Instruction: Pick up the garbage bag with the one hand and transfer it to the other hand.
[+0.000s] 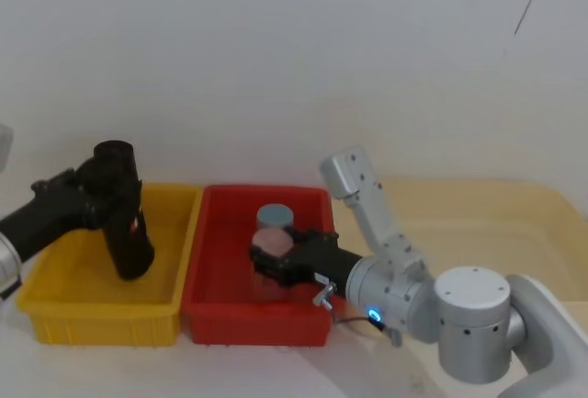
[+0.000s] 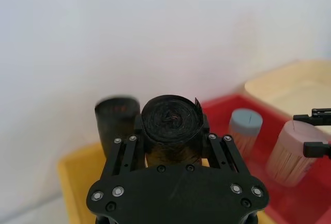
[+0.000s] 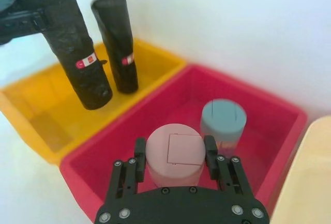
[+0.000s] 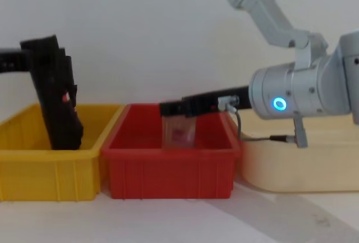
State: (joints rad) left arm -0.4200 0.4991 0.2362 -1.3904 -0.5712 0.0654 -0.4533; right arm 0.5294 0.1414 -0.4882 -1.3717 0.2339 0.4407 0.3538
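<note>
You are in the pick-up step: your left end effector (image 1: 103,192) is clamped on the upper part of the garbage bag (image 1: 126,229), one finger pressed to each side of the roll, as the left wrist view shows looking down on its coiled top (image 2: 171,119). The bag hangs tilted over the yellow bin (image 1: 55,311), with its lower end down between the bin walls. I cannot tell whether it has cleared the bin floor. A second black roll (image 3: 116,45) stands just behind it in the same bin, so do not confuse the two. Your right end effector (image 3: 174,148), on the arm with the blue ring, is not free to receive: its fingers are closed against both sides of a pink-lidded jar (image 3: 173,154) in the red bin (image 1: 209,301), beside a blue-lidded jar (image 3: 223,120). By my judgement the handover is well short of ready. The next move calls for the right end effector to keep hold of that jar and lift it clear of the red bin. Meanwhile the left should lift the bag over the bin wall and present an ungripped stretch of the roll between the two arms.
</note>
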